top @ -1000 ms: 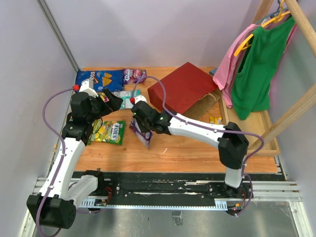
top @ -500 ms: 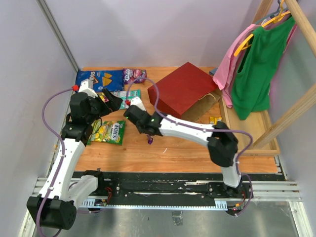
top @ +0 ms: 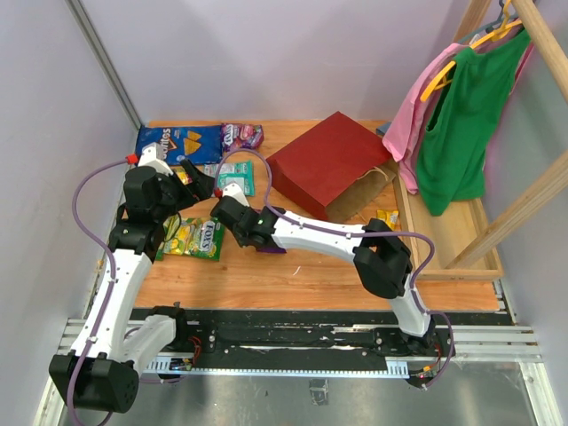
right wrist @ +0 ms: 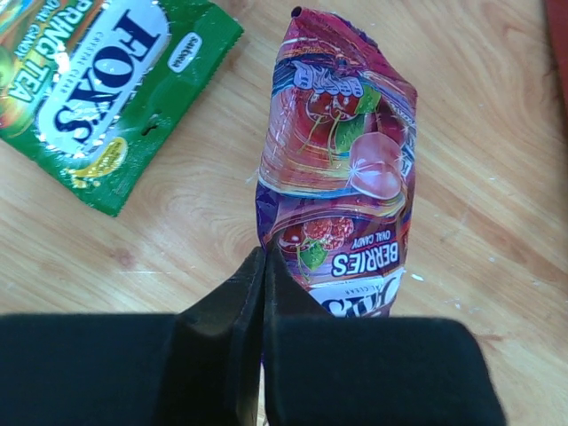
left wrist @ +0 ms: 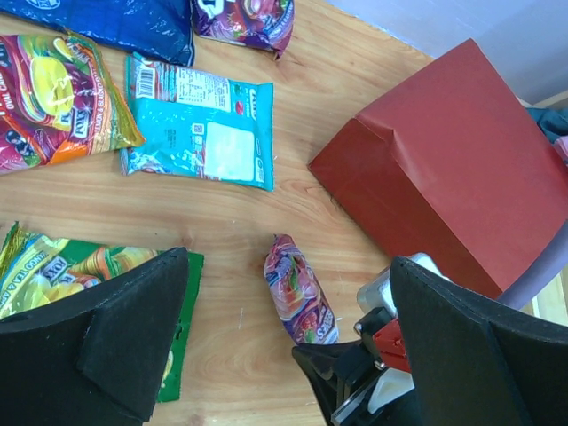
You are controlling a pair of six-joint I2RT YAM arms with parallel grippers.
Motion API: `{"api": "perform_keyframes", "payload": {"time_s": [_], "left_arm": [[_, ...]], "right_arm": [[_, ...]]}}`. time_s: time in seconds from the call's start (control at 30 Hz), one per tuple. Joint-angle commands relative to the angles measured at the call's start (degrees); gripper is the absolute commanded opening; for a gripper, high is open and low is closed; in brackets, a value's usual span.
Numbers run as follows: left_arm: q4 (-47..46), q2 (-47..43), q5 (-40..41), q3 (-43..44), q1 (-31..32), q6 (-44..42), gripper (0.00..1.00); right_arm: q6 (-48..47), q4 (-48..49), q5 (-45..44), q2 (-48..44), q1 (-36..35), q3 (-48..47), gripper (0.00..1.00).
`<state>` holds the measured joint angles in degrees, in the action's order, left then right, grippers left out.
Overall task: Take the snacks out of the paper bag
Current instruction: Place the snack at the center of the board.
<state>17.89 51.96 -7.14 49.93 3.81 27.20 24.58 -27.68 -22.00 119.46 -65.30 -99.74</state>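
**A:** What crowds the spot?

**B:** The red paper bag point(top: 328, 164) lies on its side at the right rear, with its brown mouth toward the hanging clothes point(top: 457, 124). The blue Doritos bag point(top: 177, 139) and a purple candy bag point(top: 241, 135) line the table's point(top: 293, 271) back edge. A teal packet point(left wrist: 200, 133) and a green Fox's packet point(right wrist: 98, 84) lie to the left.

**A:** Any open room?

**B:** There is bare wood toward the near edge.

**A:** And the berries packet point(right wrist: 342, 204)?

**B:** It is held up at a tilt between the green Fox's packet and the paper bag, touching neither. Its long axis runs straight away from the right gripper point(right wrist: 264, 266), which is clamped on its near end. The left gripper point(left wrist: 288, 259) hangs above, jaws spread wide, holding nothing.
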Motion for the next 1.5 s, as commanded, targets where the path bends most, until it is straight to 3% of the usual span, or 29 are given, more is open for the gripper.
{"api": "perform_keyframes", "payload": {"time_s": [0.0, 0.1, 0.23, 0.3, 0.43, 0.53, 0.67, 0.87, 1.07, 1.23, 1.4, 1.47], "left_arm": [[-0.23, -0.81, -0.77, 1.66, -0.21, -0.7, 1.0], [0.39, -0.89, -0.52, 1.82, -0.19, -1.11, 1.0], [1.07, -1.23, 0.61, 2.14, -0.21, -1.6, 1.0], [1.11, -1.25, 0.85, 2.16, -0.29, -1.58, 1.0], [1.02, -1.08, 0.76, 2.02, -0.3, -1.68, 1.0], [0.52, -1.08, 0.27, 1.61, -0.39, -1.5, 1.0], [-0.14, -0.67, -1.21, 1.22, -0.39, -1.38, 1.0], [-0.22, -0.9, -1.93, 0.96, -0.39, -1.45, 1.0], [0.69, -1.37, -1.96, 1.09, -0.39, -2.06, 1.0], [0.44, -1.45, -2.14, 0.61, -0.39, -2.07, 1.0], [-0.12, -1.25, -2.96, 0.43, -0.39, -1.78, 1.0], [-0.07, -1.23, -3.01, 0.35, -0.39, -1.78, 1.0]], "right_arm": [[2.51, 4.27, 4.82, -2.01, -1.15, 1.57, 0.04], [2.82, 6.4, 7.4, -2.3, -1.15, 2.54, 0.14], [-0.97, 14.06, 12.8, -7.95, -1.15, 7.56, 0.47], [-3.68, 19.13, 14.99, -12.54, -1.1, 12.8, 0.59], [-7.58, 26.83, 14.64, -22.44, 0.33, 24.05, 0.68], [-3.79, 29.34, 19.05, -25.19, 6.58, 30.51, 0.64], [0.58, 24.91, 25.22, -20.8, 13.62, 30.29, 0.57], [-1.12, 23.19, 24.91, -12.4, 13.88, 25.76, 0.5], [0.53, 22.41, 24.59, -4.7, 13.67, 23.94, 0.37], [2.39, 18.09, 19.32, -3.92, 12.91, 24.81, 0.22], [8.53, 15.11, 17.16, -3.86, 12.37, 26.58, 0.03], [15.49, 12.37, 15.42, -3.78, 12.19, 27.16, 0.02]]}}
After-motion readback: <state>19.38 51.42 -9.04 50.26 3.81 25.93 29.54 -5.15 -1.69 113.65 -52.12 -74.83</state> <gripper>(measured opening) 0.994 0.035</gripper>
